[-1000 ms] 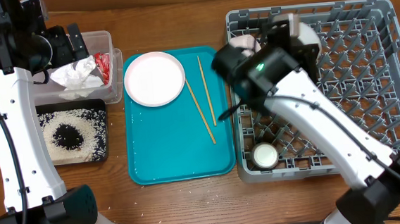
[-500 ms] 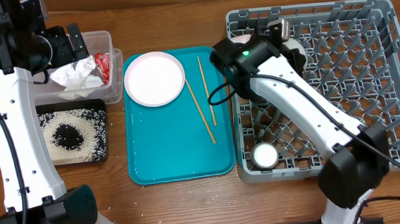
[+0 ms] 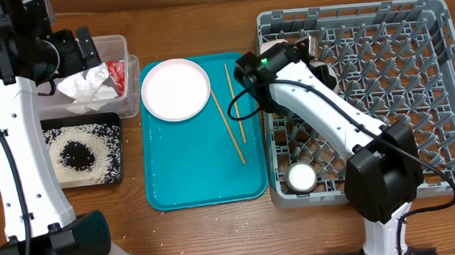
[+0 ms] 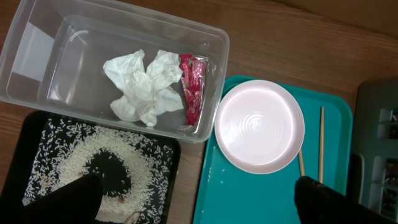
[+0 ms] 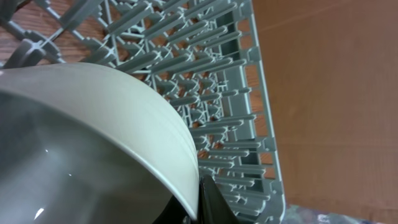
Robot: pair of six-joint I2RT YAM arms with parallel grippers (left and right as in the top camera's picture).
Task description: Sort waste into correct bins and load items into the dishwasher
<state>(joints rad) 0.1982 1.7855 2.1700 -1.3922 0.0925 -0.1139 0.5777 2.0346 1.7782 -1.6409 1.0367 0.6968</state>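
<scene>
- The grey-green bowl is hanging from the right end effector, which is pinching its rim tight. It's sitting over the far left corner of the grey dish rack.
- My worry: that's a thin rim pinch, so the bowl could be slipping or swinging on the way down. If it's landing on peg tips instead of between them, it's probably tipping over.
- A pale shape is peeking out just left of the wrist. I'm guessing it's the pink bowl, but the arm is hiding most of it. Bumping it looks possible.
- The white cup is sitting in the rack's near left corner, well apart.
- The pink plate and chopsticks are waiting on the teal tray, left of the rack.
- The left end effector is hovering wide open and holding nothing, above the clear tub.
- The napkin and red scrap are lying in that tub. The rice grains are lying in the black tray just nearer.
- The right arm is crossing the rack's left side, hiding the landing spot from overhead.
</scene>
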